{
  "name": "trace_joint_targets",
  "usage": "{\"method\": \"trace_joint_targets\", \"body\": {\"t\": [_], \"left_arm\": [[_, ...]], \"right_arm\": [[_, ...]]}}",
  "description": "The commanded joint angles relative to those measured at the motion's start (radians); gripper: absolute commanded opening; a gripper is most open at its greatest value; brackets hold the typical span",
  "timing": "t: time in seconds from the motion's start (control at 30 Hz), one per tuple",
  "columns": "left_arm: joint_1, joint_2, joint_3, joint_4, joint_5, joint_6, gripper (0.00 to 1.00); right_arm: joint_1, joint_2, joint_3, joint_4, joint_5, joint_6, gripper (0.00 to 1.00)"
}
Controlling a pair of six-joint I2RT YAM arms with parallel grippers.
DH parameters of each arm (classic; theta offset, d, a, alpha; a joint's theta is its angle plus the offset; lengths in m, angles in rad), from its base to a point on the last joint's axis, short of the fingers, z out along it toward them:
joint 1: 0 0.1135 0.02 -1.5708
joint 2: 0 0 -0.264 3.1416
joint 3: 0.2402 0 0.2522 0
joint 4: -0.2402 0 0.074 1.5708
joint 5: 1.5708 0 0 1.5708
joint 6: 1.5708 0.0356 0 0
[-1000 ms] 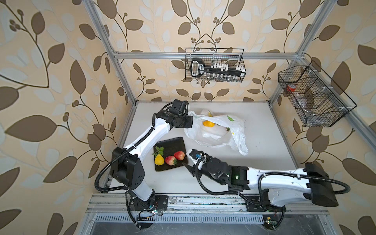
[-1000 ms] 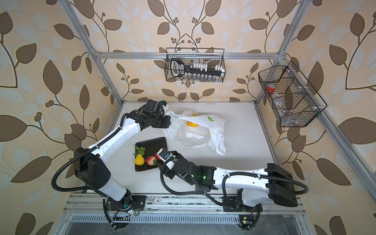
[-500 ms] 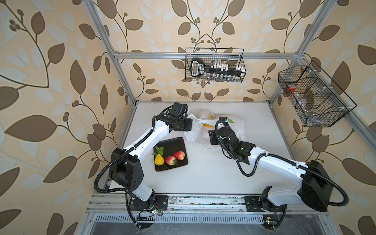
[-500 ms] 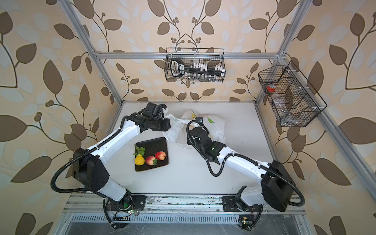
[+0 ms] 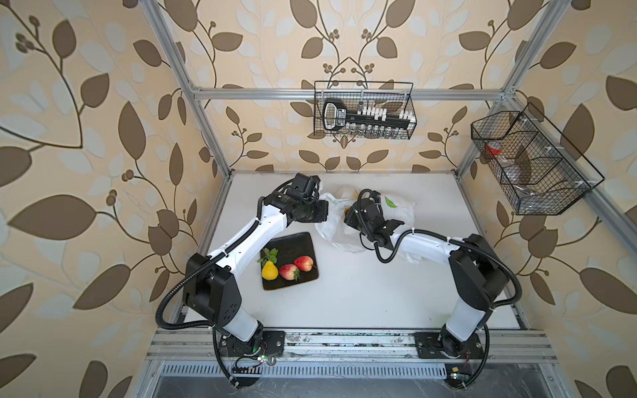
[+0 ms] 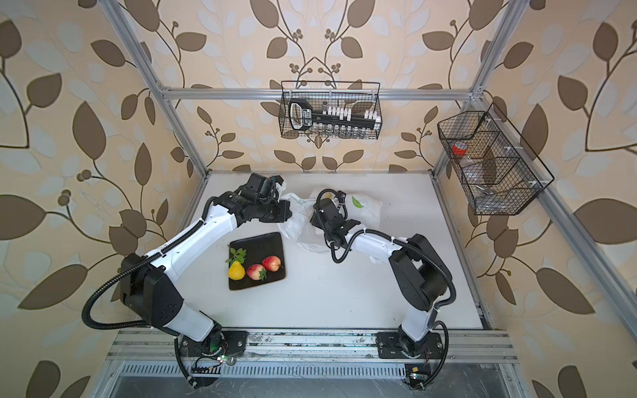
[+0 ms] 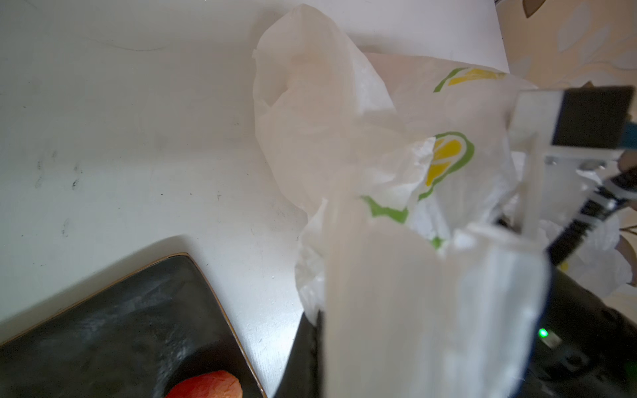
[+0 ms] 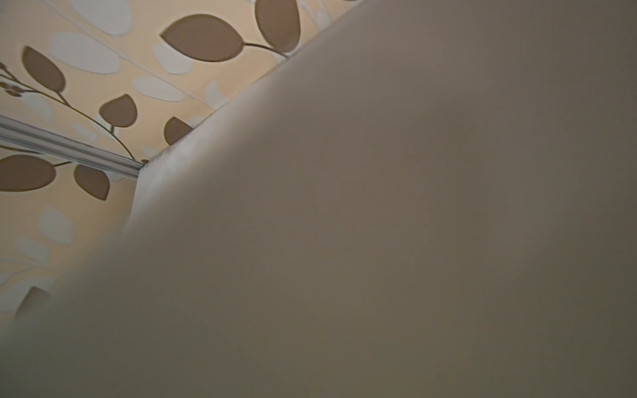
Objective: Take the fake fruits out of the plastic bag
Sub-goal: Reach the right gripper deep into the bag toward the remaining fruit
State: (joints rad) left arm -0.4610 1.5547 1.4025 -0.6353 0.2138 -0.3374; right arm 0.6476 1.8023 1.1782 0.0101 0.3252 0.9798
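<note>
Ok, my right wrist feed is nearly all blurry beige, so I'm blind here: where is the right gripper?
Observer: In both top views the right gripper is down among the folds of the plastic bag. Whether it grips anything I cannot tell.
Operator: What is the left one doing?
Observer: The left gripper is shut on the bag's left edge. The left wrist view shows the film bunched at its fingers.
Operator: Which fruits are out?
Observer: A yellow pear, a strawberry and an apple lie on the dark tray, apart from the bag.
</note>
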Motion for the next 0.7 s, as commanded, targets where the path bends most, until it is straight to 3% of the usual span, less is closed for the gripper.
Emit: {"method": "trace_joint_targets", "body": {"t": [0.0, 0.17, 0.67], "left_arm": [[-0.014, -0.047, 0.029, 0.006, 0.03, -0.005, 0.0], [-0.019, -0.06, 0.022, 0.007, 0.037, -0.004, 0.0], [-0.049, -0.078, 0.015, -0.009, 0.06, 0.005, 0.0]], "right_arm": [[-0.02, 0.064, 0.058, 0.024, -0.009, 0.136, 0.67], [-0.052, 0.13, 0.076, 0.047, -0.018, 0.251, 0.75], [-0.095, 0.324, 0.232, 0.048, 0.037, 0.304, 0.83]]}}
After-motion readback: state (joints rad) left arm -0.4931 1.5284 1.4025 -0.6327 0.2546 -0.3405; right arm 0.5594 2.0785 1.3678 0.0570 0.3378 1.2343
